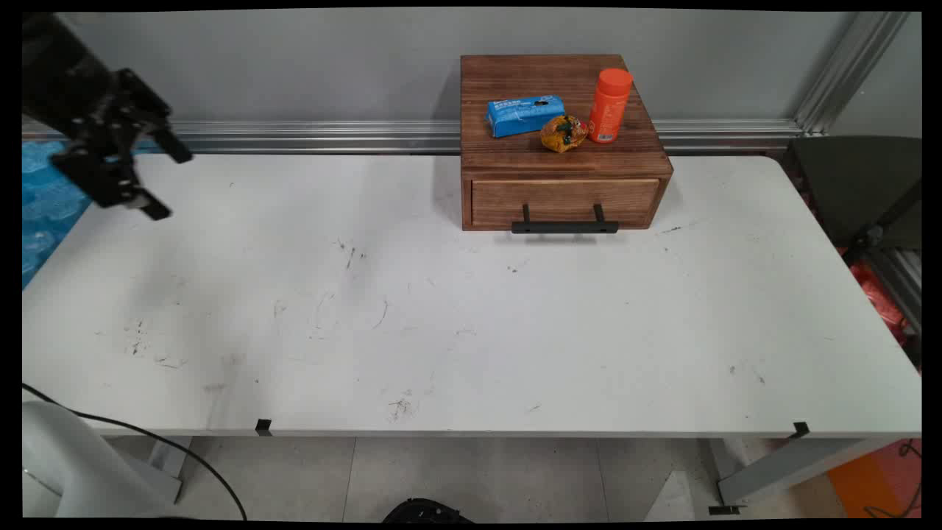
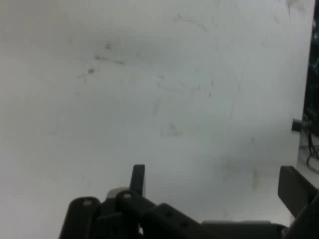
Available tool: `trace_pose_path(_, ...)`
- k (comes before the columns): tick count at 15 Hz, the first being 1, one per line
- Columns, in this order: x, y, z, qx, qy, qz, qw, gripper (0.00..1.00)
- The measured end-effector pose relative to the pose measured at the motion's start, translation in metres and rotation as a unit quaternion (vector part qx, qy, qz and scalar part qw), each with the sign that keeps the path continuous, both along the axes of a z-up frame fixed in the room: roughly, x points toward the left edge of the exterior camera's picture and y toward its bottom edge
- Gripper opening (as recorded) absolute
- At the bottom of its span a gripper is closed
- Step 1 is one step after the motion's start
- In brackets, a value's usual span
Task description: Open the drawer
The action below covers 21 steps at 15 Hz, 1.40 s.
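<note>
A: Main view, upper left of frame: gripper (image 1: 163, 180) hangs above the white table (image 1: 471, 331), jaws spread, holding nothing, touching nothing.

B: Nearest objects?

A: None close. Well apart, upper centre: wooden drawer box (image 1: 563, 158), drawer closed, carrying a blue packet (image 1: 524, 115), an orange bottle (image 1: 609, 105) and a yellow crumpled item (image 1: 564, 134).

B: Handling?

A: Bottle judged rigid, smooth; grip mid-body.

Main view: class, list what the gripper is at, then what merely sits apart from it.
At the gripper: black two-finger gripper, fingers open, holding nothing; white table it points at.
Apart: brown wooden drawer box; on top, blue rectangular packet, orange plastic bottle, yellow crumpled wrapper.
</note>
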<state>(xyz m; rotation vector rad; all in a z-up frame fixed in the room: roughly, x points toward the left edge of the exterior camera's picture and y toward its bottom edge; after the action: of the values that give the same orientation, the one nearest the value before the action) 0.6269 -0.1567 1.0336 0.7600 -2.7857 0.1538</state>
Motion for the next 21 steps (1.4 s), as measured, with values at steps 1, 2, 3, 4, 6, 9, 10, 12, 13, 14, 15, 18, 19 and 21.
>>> trace_pose_path(1, -0.007, -0.006, -0.003, -0.003, 0.007, 0.003, 1.0000, 1.00)
trace_pose_path(2, -0.015, -0.014, -0.006, -0.007, 0.015, 0.006, 0.9998, 1.00)
trace_pose_path(3, -0.020, -0.018, -0.008, -0.010, 0.020, 0.009, 0.9997, 1.00)
trace_pose_path(4, -0.026, -0.024, -0.010, -0.013, 0.025, 0.009, 0.9996, 1.00)
trace_pose_path(6, -0.042, -0.037, -0.017, -0.019, 0.038, 0.011, 0.9991, 1.00)
trace_pose_path(9, -0.060, -0.050, -0.025, -0.024, 0.050, 0.014, 0.9983, 1.00)
trace_pose_path(10, -0.069, -0.055, -0.028, -0.025, 0.056, 0.015, 0.9980, 1.00)
trace_pose_path(12, -0.084, -0.066, -0.035, -0.029, 0.065, 0.015, 0.9973, 1.00)
trace_pose_path(13, -0.090, -0.069, -0.037, -0.030, 0.068, 0.015, 0.9971, 1.00)
trace_pose_path(14, -0.098, -0.074, -0.040, -0.032, 0.072, 0.014, 0.9968, 1.00)
trace_pose_path(15, -0.104, -0.079, -0.043, -0.033, 0.074, 0.014, 0.9966, 1.00)
trace_pose_path(18, -0.125, -0.093, -0.052, -0.040, 0.079, 0.015, 0.9959, 1.00)
trace_pose_path(19, -0.133, -0.099, -0.056, -0.043, 0.081, 0.015, 0.9957, 1.00)
trace_pose_path(21, -0.148, -0.110, -0.063, -0.047, 0.083, 0.015, 0.9953, 1.00)
